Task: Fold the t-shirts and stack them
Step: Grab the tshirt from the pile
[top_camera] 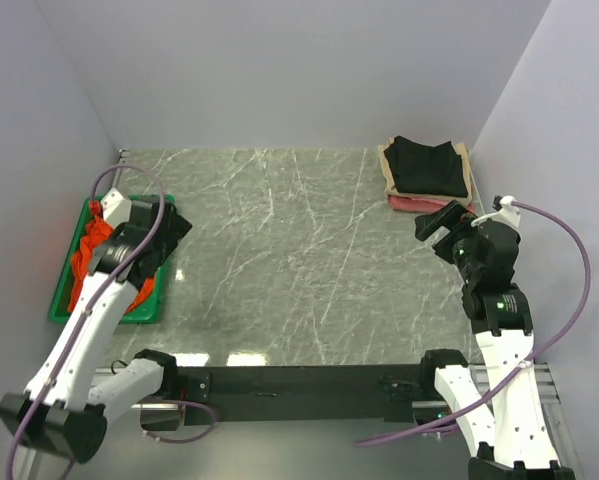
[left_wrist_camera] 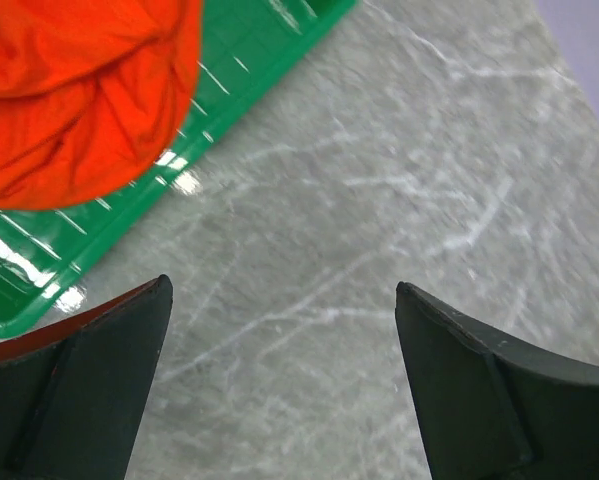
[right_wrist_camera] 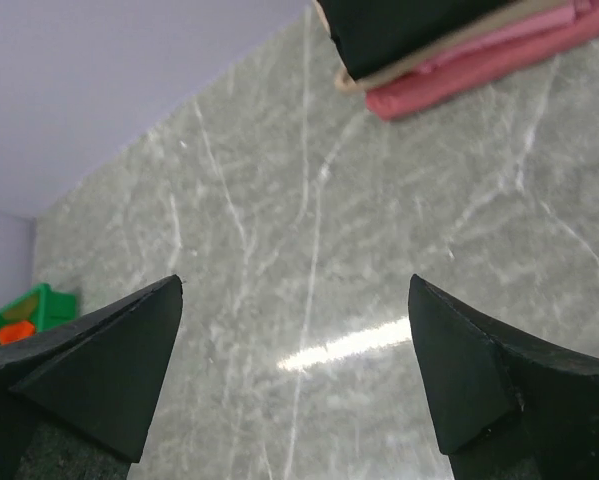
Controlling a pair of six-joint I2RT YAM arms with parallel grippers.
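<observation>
The orange t-shirt [top_camera: 87, 250] lies bunched in the green tray [top_camera: 59, 305] at the left edge of the marble table [top_camera: 299, 250], just beside the left wall. In the top view the left arm reaches across the tray and covers much of the shirt, so only crumpled orange folds show on either side of it. The left gripper [left_wrist_camera: 282, 290] hangs at the tray's right rim. Its fingers are spread wide with nothing between them, and only grey marble shows in the gap. The wrist view has the orange cloth and the glossy tray rim just off to the upper left, apart from both fingers. Well apart from the tray, in the far right corner, sits a neat stack. A folded black t-shirt [top_camera: 427, 165] is on top, a beige t-shirt [top_camera: 387, 165] shows as an edge beneath it, and a pink t-shirt [top_camera: 409, 204] is at the bottom, peeking out on the near side. The right gripper [top_camera: 434, 222] hovers near this stack on its near side without touching it. It is also fully spread and holds nothing. A purple cable [top_camera: 569, 260] loops from the right wrist down past the arm's base.
</observation>
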